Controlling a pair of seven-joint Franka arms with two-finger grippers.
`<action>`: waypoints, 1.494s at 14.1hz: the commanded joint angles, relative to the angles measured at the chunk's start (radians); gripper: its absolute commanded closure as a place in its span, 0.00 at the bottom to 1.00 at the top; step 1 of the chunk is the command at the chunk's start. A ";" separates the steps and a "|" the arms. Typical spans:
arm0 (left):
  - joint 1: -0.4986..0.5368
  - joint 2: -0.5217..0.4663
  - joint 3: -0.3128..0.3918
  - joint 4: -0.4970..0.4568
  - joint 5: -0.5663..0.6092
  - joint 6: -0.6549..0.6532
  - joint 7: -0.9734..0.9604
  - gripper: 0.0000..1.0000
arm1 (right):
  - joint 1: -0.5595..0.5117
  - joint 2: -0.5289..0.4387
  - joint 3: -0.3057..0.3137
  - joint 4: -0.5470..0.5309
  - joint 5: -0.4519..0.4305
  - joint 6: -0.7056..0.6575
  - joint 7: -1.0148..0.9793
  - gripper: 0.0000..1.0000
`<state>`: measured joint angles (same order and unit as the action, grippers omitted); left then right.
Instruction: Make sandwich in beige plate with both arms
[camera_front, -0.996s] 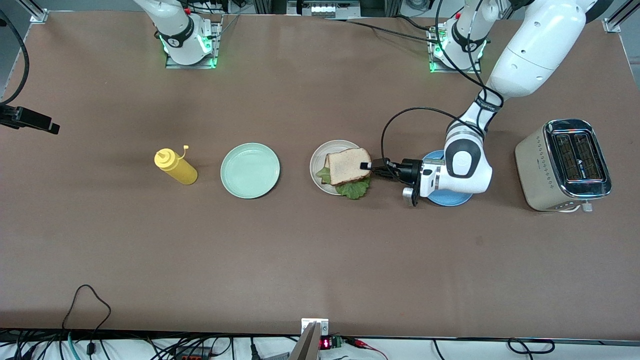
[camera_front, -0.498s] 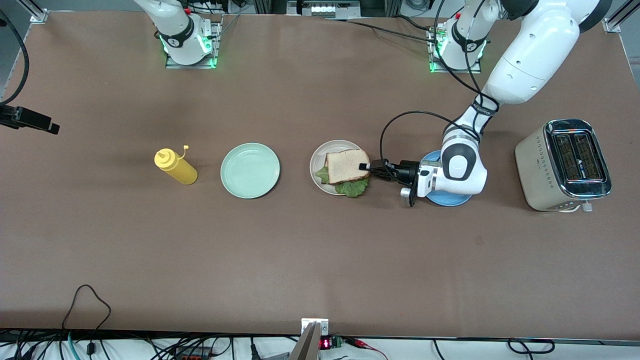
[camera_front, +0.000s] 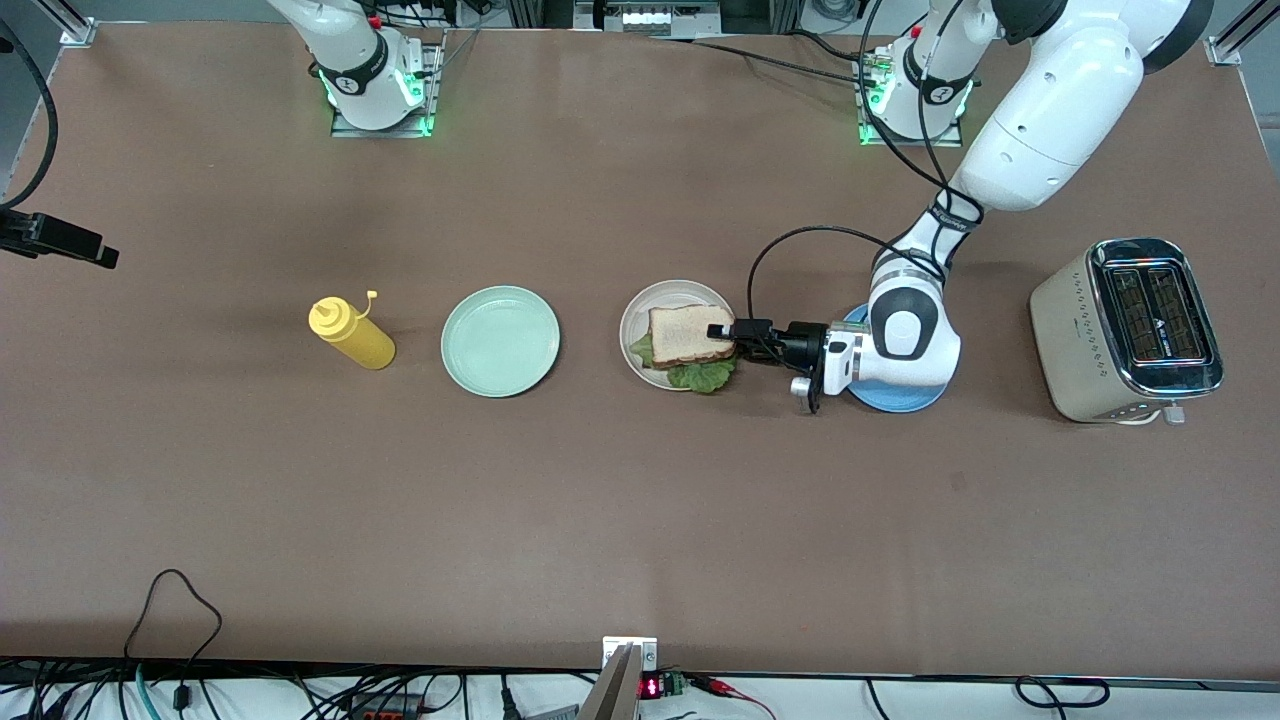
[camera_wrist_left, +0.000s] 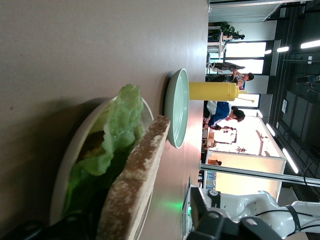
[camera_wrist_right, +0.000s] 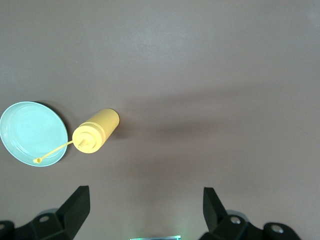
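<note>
Sandwich (camera_front: 688, 337) sits assembled on the beige plate (camera_front: 640, 312), mid-table: top slice over lettuce (camera_front: 705, 377), which pokes out on the side nearer the front camera. The lower slice is mostly hidden.

Left pincer (camera_front: 722, 331) lies level and low, at the top slice's edge on the side toward the left arm's end of the table. Its long axis runs along the table's length and points at the sandwich. The left wrist view shows the slice edge right in front of the camera, with lettuce beneath it. The pincer is opening, letting go of the slice.

Key relation: the sandwich lies straight ahead of the left pincer, toward the right arm's end. We judge the way out to be straight back along that same axis. A sideways or early upward pull could drag the slice off the lettuce.

Surroundings: the blue plate (camera_front: 905, 400) lies under the left wrist, in the retreat line. The toaster (camera_front: 1125, 330) stands well apart, at the left arm's end. The green plate (camera_front: 500, 341) and yellow bottle (camera_front: 350, 333) lie toward the right arm's end, out of the way.

Right pincer (camera_wrist_right: 145, 196) is spread wide and empty, high over bare table. That arm waits.

Judgement: stacking looks done; withdrawal is left.
</note>
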<state>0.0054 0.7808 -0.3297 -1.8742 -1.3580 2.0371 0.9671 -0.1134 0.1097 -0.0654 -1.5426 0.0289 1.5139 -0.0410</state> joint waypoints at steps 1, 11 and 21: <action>-0.008 -0.009 0.012 0.014 -0.013 0.011 0.016 0.00 | -0.006 -0.007 0.007 0.007 -0.001 -0.003 -0.002 0.00; -0.010 -0.173 0.040 -0.005 0.013 0.008 -0.051 0.00 | -0.006 -0.007 0.006 0.007 -0.001 -0.003 -0.003 0.00; -0.005 -0.242 0.176 -0.003 0.288 -0.003 -0.073 0.00 | -0.005 -0.007 0.007 0.007 -0.001 -0.001 -0.003 0.00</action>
<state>0.0070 0.5996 -0.2060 -1.8568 -1.1577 2.0420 0.9104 -0.1134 0.1096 -0.0652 -1.5423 0.0289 1.5141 -0.0412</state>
